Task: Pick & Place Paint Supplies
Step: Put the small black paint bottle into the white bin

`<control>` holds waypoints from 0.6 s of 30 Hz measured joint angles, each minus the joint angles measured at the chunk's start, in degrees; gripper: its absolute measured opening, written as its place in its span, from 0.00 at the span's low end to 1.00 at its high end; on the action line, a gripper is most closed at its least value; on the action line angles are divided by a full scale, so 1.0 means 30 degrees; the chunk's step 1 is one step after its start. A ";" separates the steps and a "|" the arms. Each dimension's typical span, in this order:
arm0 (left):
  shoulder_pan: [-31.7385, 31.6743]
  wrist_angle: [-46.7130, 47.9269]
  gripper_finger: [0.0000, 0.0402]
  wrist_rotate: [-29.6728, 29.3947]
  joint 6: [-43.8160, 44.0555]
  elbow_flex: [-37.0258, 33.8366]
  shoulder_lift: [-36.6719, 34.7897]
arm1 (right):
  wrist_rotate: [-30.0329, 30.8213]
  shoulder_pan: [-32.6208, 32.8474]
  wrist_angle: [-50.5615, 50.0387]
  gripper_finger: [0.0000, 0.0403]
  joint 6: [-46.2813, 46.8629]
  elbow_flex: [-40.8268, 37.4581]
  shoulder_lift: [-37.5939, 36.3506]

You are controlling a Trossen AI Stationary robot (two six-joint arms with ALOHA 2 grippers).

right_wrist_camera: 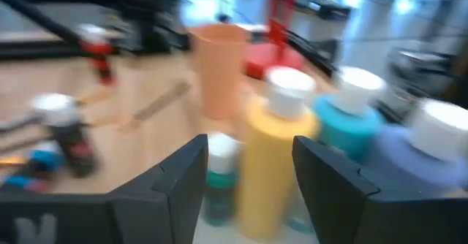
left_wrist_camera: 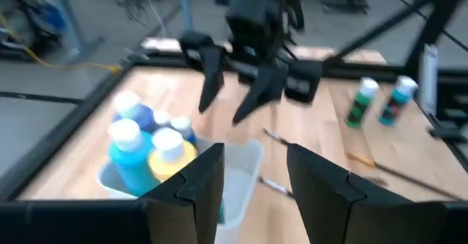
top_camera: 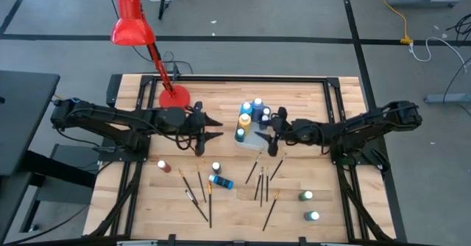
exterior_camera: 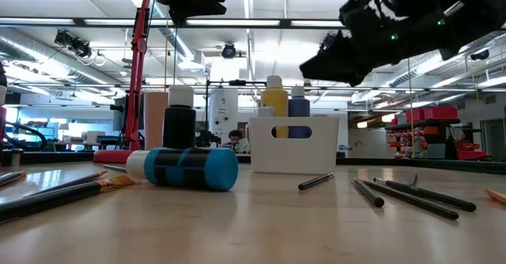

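Note:
A white bin (top_camera: 256, 135) at the table's middle holds several white-capped paint bottles, among them a yellow one (right_wrist_camera: 272, 164) and light blue ones (left_wrist_camera: 131, 156). My right gripper (left_wrist_camera: 223, 112) hangs open just above the bin's right side with nothing between its fingers. My left gripper (top_camera: 218, 128) stands open in the air left of the bin, pointing at it. On the near half of the table a blue bottle (exterior_camera: 190, 169) lies on its side. A dark bottle (exterior_camera: 179, 123), a red-brown one (top_camera: 163, 165) and two green ones (top_camera: 309, 205) stand upright. Several thin brushes (top_camera: 261, 183) lie flat there too.
A red desk lamp (top_camera: 132, 25) stands on its round base (top_camera: 175, 96) at the far left. A peach cup (right_wrist_camera: 219, 69) stands left of the bin, near the lamp base. Black rails (top_camera: 221, 78) frame the wooden table. Bare wood lies along the far edge.

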State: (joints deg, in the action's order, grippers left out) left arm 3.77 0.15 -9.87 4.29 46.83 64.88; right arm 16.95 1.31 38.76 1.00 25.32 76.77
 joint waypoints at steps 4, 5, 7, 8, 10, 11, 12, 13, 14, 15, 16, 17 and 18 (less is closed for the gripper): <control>0.0150 0.1238 0.40 0.2461 0.0000 -0.0014 0.0062 | -0.0691 0.0448 0.0424 0.49 0.0001 0.0006 0.0000; 0.0279 0.1252 0.40 0.2895 0.0000 -0.0029 0.0267 | -0.0696 0.0531 0.0440 0.49 0.0002 0.0007 0.0000; 0.0663 0.1965 0.40 0.3511 0.0000 -0.0073 0.0499 | -0.0683 0.0718 0.0333 0.49 0.0007 0.0007 0.0003; 0.0931 0.2067 0.40 0.3674 0.0007 -0.0102 0.0663 | -0.0671 0.0812 0.0336 0.49 0.0056 0.0007 0.0000; 0.1603 0.1968 0.40 0.3633 0.0145 -0.0051 0.1177 | -0.0683 0.0973 0.0326 0.49 0.0497 0.0007 0.0007; 0.1952 0.2216 0.40 0.3515 0.0287 -0.0062 0.1422 | -0.0684 0.1047 0.0335 0.49 0.0626 0.0007 0.0007; 0.2317 0.2247 0.40 0.3288 0.0370 -0.0073 0.1710 | -0.0723 0.1091 0.0312 0.49 0.0800 0.0015 0.0007; 0.2717 0.2202 0.40 0.2953 0.0430 -0.0073 0.2020 | -0.0834 0.1144 0.0239 0.49 0.0941 0.0015 0.0007; 0.3080 0.2184 0.40 0.2535 0.0444 -0.0073 0.2316 | -0.1033 0.1183 0.0193 0.49 0.0974 0.0015 0.0007; 0.3452 0.2218 0.40 0.2011 0.0436 -0.0073 0.2605 | -0.1237 0.1222 0.0190 0.49 0.0988 0.0015 0.0007; 0.3798 0.2171 0.40 0.1418 0.0415 -0.0073 0.2941 | -0.1385 0.1271 0.0190 0.49 0.1008 0.0015 0.0007; 0.4096 0.2082 0.40 0.0829 0.0424 -0.0073 0.3274 | -0.1499 0.1320 0.0207 0.49 0.1029 0.0015 0.0007; 0.4381 0.2177 0.40 0.0237 0.0535 -0.0073 0.3576 | -0.1492 0.1377 0.0263 0.49 0.1090 0.0015 0.0007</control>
State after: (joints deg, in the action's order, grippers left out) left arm 16.91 6.68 -9.16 5.90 46.61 75.61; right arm 12.47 5.45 39.55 4.26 25.36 76.79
